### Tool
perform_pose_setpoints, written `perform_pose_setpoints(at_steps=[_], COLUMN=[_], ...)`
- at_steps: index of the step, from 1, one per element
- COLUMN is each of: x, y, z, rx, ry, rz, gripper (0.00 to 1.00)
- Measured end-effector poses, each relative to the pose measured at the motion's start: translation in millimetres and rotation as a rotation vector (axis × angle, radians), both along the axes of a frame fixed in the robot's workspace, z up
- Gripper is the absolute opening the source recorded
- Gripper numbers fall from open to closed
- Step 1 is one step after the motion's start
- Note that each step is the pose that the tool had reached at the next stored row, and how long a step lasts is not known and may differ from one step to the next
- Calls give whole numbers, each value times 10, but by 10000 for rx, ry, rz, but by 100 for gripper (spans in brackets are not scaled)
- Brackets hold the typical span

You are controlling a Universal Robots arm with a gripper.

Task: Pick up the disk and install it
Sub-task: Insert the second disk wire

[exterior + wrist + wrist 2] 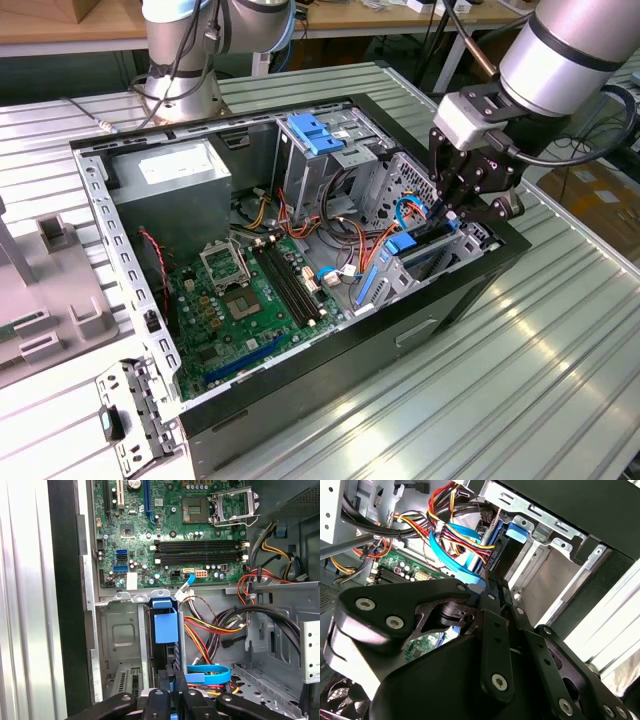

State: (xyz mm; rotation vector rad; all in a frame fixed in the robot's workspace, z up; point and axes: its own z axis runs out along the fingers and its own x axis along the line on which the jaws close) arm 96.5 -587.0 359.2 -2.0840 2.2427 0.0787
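Open computer case lies on the ribbed metal bench, motherboard exposed. The hand is lowered into the drive bay at the exterior view's right end of the case, its fingers drawn narrow and pinching the edge of the disk. The disk stands on edge in the metal bay slot, blue tab facing the motherboard, blue rail visible in the second wrist view. A blue data cable and coloured power wires run just beside it. Grey power supply sits at the far end.
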Motion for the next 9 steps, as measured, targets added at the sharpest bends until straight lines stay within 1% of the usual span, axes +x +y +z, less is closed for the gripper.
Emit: perform_pose_setpoints(at_steps=[9], x=[-2], y=[0], z=[-19], rx=[1], ry=[0], rz=[0], gripper=[16])
